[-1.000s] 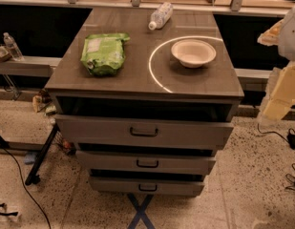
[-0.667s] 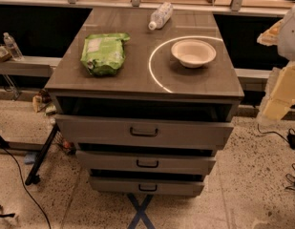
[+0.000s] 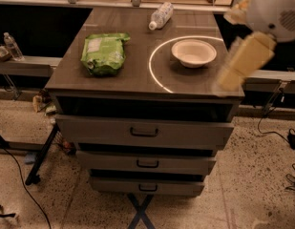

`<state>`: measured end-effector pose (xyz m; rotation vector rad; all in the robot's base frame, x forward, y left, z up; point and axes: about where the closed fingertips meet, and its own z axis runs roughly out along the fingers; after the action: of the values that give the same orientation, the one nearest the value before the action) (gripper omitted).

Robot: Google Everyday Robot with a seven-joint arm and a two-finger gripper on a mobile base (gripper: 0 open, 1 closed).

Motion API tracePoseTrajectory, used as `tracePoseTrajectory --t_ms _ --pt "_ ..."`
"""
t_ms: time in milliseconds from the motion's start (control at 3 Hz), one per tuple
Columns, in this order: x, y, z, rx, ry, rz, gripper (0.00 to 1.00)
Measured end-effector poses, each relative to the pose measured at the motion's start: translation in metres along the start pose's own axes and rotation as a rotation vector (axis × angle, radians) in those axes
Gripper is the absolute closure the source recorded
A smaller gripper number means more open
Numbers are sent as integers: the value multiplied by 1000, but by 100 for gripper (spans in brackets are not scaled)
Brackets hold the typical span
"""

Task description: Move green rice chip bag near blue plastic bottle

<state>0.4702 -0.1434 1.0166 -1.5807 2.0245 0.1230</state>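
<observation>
Gripper point(image 3: 242, 63): at tabletop point(image 3: 132, 82) right edge, state I couldn't tell; green rice chip bag point(image 3: 104, 54), I judged, wanted centred top grasp.

My pincer point(image 3: 231, 75), pale and matt, hangs at the right edge of the table point(image 3: 113, 86), whose top is smooth, faintly glossy wood grain. Just left of the pincer I see a matt white bowl point(image 3: 194, 52); farther left, the crinkly green rice chip bag point(image 3: 104, 54); beyond, the clear blue plastic bottle point(image 3: 161, 15).

Cabinet top point(image 3: 137, 82) bears green rice chip bag point(image 3: 104, 54), blue plastic bottle point(image 3: 161, 15), white bowl point(image 3: 194, 53); claw point(image 3: 242, 63) at right edge.
</observation>
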Motion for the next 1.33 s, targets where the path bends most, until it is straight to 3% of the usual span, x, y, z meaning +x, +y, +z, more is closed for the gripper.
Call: tracePoseTrajectory --t_ms 333,667,1000,1333 --pt "-66 -5 19 -32 -181 90 0" --pt "-117 -4 47 -56 -286 183 0" --pt "-129 -12 47 -29 -323 228 0" --pt "-129 -11 47 -31 -320 223 0"
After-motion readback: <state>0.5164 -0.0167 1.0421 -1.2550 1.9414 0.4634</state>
